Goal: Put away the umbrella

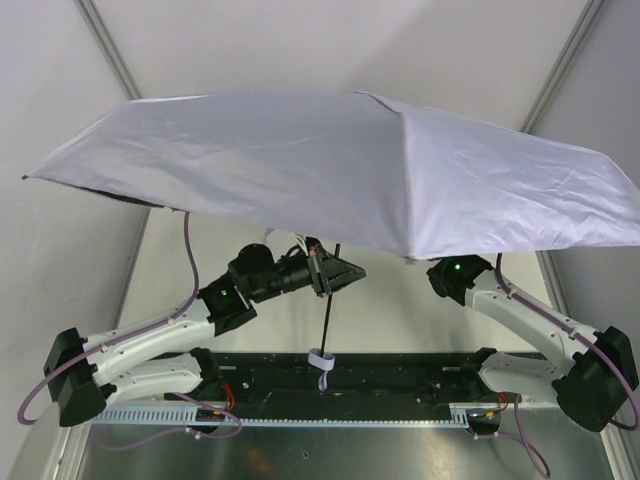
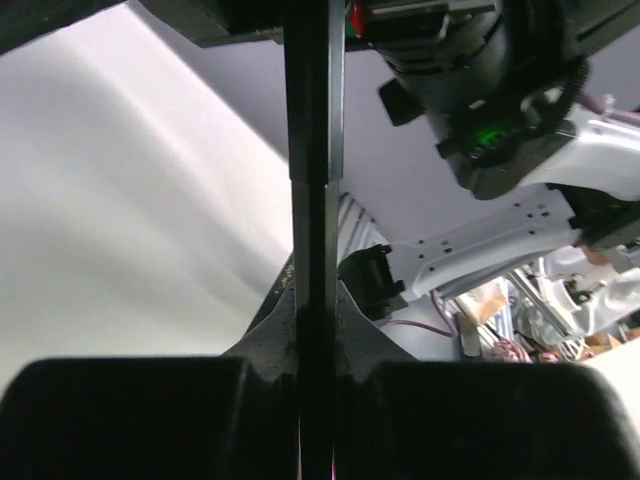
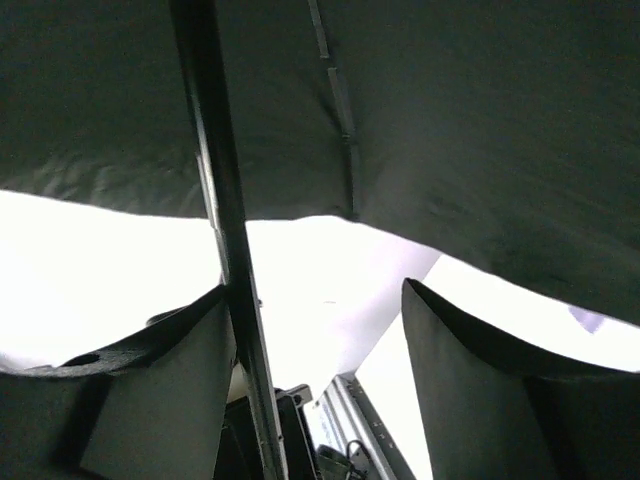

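Observation:
The umbrella is open, and its pale lavender-grey canopy [image 1: 330,170] spreads across the whole top view above both arms. Its thin black shaft [image 1: 328,310] hangs down to the small lavender handle [image 1: 321,358] with its loop. My left gripper [image 1: 322,272] is shut on the shaft just under the canopy; in the left wrist view the shaft [image 2: 315,150] runs straight between the closed jaws of the left gripper [image 2: 318,330]. My right gripper [image 3: 313,290] is open under the dark canopy underside [image 3: 480,130]. The thin black shaft passes along its left finger. The canopy hides this gripper from above.
The white table [image 1: 400,310] lies under the umbrella. A black base rail [image 1: 350,375] and a slotted cable duct [image 1: 300,415] run along the near edge. The right arm's wrist [image 1: 455,272] sits below the canopy's right half. Metal frame posts [image 1: 560,70] stand behind.

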Motion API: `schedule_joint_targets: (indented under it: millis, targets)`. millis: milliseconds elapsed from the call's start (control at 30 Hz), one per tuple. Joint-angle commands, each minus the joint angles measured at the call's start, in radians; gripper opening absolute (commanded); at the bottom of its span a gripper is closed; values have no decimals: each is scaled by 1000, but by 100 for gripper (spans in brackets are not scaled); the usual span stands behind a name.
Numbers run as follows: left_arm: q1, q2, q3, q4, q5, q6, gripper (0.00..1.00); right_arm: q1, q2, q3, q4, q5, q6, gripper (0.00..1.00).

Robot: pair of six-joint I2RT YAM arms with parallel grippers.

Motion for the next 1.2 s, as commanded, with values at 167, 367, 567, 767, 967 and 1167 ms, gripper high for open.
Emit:
schedule_joint_targets:
  millis: [167,367,567,767,967,1167]
  targets:
    - [8,-27,-3,247,163,-7,0,-21,38,8,328,-173,-10,40]
    - [20,-18,-2,246,221,1,0,-34,5,23,292,-175,-50,1]
    - [33,-12,-5,84,84,18,73,114,-88,106,-87,239,-283,0]
    - [30,85,52,-107,29,50,85,242,-86,198,-222,573,-431,0]
    - [29,102,76,-213,-83,65,51,313,-31,270,-220,719,-558,0]
    - [31,64,89,-226,-144,99,26,302,31,346,-213,693,-607,0]
